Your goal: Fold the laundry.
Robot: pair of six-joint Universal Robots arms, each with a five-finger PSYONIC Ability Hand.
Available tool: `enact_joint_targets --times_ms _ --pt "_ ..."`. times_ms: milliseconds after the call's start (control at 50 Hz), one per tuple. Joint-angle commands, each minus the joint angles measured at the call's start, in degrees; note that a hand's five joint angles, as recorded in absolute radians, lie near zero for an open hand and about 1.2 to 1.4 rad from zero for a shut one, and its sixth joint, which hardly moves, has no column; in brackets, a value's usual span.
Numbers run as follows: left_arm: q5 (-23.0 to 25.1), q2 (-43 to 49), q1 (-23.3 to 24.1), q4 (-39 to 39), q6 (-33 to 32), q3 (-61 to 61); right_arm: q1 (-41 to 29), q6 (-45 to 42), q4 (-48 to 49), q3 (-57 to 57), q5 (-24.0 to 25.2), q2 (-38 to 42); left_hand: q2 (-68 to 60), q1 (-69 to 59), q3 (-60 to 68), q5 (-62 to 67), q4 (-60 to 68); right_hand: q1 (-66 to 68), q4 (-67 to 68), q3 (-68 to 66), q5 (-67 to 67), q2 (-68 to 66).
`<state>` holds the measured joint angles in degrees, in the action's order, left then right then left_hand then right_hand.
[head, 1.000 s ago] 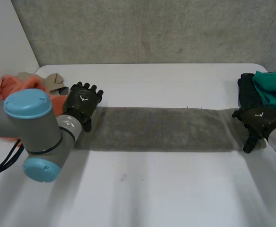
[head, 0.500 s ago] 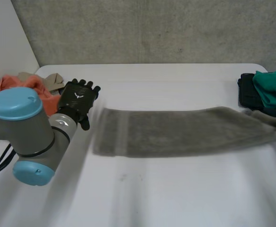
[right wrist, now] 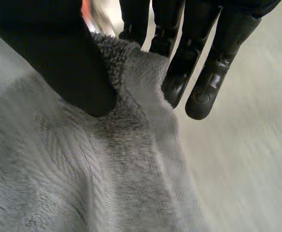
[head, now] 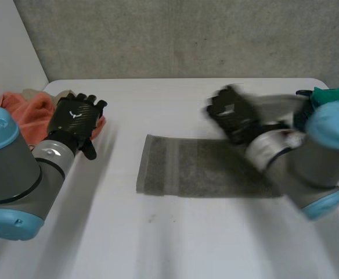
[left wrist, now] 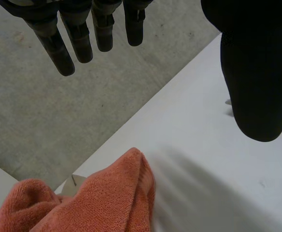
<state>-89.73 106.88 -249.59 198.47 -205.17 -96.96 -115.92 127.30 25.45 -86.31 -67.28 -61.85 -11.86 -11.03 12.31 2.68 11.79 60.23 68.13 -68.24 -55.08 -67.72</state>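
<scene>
Grey towel (head: 181, 174) is being pinched, seemingly shallowly, by the right hand (head: 233, 115); slipping would skew the fold; the left hand (head: 76, 116) is hovering spread, empty.

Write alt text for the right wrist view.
The right robot hand pinches a raised fold of a grey towel between its thumb and fingers. The fleecy towel spreads out under the palm, with the white table beside it.
</scene>
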Motion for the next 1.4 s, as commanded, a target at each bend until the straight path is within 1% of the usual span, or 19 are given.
enact_joint_targets --times_ms 20,100,140,160,180,320,400,560,620,680,700,760,820,940,1100,1120,1160,1240,1400 --pt "0.0 -0.2 0.6 0.0 0.5 -0.8 -14.8 -1.8 2.9 4.7 3.1 12.7 1.9 1.0 -2.3 -2.7 -1.8 19.8 11.9 -11.8 -14.9 -12.3" --pt "0.1 0.3 0.8 0.1 0.6 -0.6 -15.5 -2.9 2.5 5.0 2.8 14.6 1.9 1.0 -2.3 -2.7 -1.8 19.8 11.9 -11.8 -14.9 -12.3" --pt "0.1 0.3 0.9 0.1 0.5 -0.2 -15.4 -2.8 2.4 4.4 2.1 13.9 1.9 1.0 -2.3 -2.7 -1.8 -7.8 -15.7 15.8 12.6 15.3" --pt "0.0 0.4 1.3 0.2 0.6 0.4 -15.3 -1.6 2.5 3.8 1.9 12.6 1.9 1.0 -2.3 -2.7 -1.8 -46.9 -54.8 54.9 51.7 54.4" --pt "0.0 0.5 1.5 0.2 0.6 0.6 -15.4 -1.1 2.6 3.4 1.5 11.7 1.9 1.0 -2.3 -2.7 -1.8 -50.2 -58.1 58.2 55.1 57.7" --pt "-0.1 3.8 6.0 1.1 0.6 5.5 -6.2 15.1 -2.8 -2.3 -8.3 -0.1 1.9 1.0 -2.3 -2.7 -1.8 -50.2 -58.1 58.2 55.1 57.7" --pt "-0.2 5.4 8.7 1.1 0.6 8.1 -1.1 24.4 -10.7 -5.6 -9.4 -3.7 1.9 1.0 -2.3 -2.7 -1.8 -50.2 -58.1 58.2 55.1 57.7" --pt "-0.3 8.0 12.5 1.1 0.6 9.7 8.3 21.5 -15.7 -11.4 -9.5 -1.4 1.9 1.0 -2.3 -2.7 -1.8 -49.7 -57.6 57.7 54.5 57.2" --pt "-0.3 8.0 12.7 1.1 0.6 9.4 10.1 17.4 -15.7 -11.2 -10.4 0.8 1.9 1.0 -2.3 -2.7 -1.8 -32.4 -40.3 40.4 37.2 39.9" --pt "-0.3 8.0 12.7 1.0 0.6 9.0 11.2 14.2 -15.8 -9.8 -10.5 2.7 1.9 1.0 -2.3 -2.7 -1.8 -4.6 -12.5 12.6 9.5 12.1" --pt "-0.4 8.0 12.7 1.0 0.6 8.9 11.2 13.6 -15.8 -8.4 -10.9 3.3 1.9 1.0 -2.3 -2.7 -1.8 14.1 6.2 -6.1 -9.2 -6.6" --pt "-0.5 7.5 12.7 0.9 0.6 8.5 10.7 13.6 -15.6 -6.4 -12.2 3.1 1.9 1.0 -2.3 -2.7 -1.8 19.8 11.9 -11.8 -14.9 -12.3" --pt "-0.5 6.3 12.4 0.7 0.6 7.5 9.9 13.4 -14.1 -3.6 -14.5 2.5 1.9 1.0 -2.3 -2.7 -1.8 19.8 11.9 -11.8 -14.9 -12.3" --pt "-0.6 1.9 10.0 0.5 0.6 5.8 -5.2 12.9 -11.9 4.1 -14.7 0.6 1.9 1.0 -2.3 -2.7 -1.8 19.8 11.9 -11.8 -14.9 -12.3" --pt "-0.9 -0.4 7.1 0.5 1.7 3.6 -17.4 12.1 -8.8 7.4 -8.3 10.2 1.9 1.0 -2.3 -2.7 -1.8 19.8 11.9 -11.8 -14.9 -12.3" --pt "-0.9 -0.4 7.0 0.5 2.5 3.4 -18.1 11.9 -8.8 7.9 -8.5 11.7 1.9 1.0 -2.3 -2.7 -1.8 -9.7 -17.5 17.7 14.5 17.1" --pt "-0.9 -0.4 6.8 0.4 3.4 3.4 -18.1 12.1 -9.1 8.7 -10.1 12.3 1.9 1.0 -2.3 -2.7 -1.8 -50.2 -58.1 58.2 55.1 57.7" --pt "-0.9 -0.4 6.7 0.5 5.7 3.7 -17.6 20.1 -9.2 8.0 -15.2 9.2 1.9 1.0 -2.3 -2.7 -1.8 -50.2 -58.1 58.2 55.1 57.7" --pt "-0.8 2.7 8.8 0.3 12.0 10.7 -4.5 46.9 -11.9 4.9 -10.2 -3.0 0.0 -0.9 -0.4 -0.8 0.1 -50.2 -58.1 58.2 55.1 57.7"
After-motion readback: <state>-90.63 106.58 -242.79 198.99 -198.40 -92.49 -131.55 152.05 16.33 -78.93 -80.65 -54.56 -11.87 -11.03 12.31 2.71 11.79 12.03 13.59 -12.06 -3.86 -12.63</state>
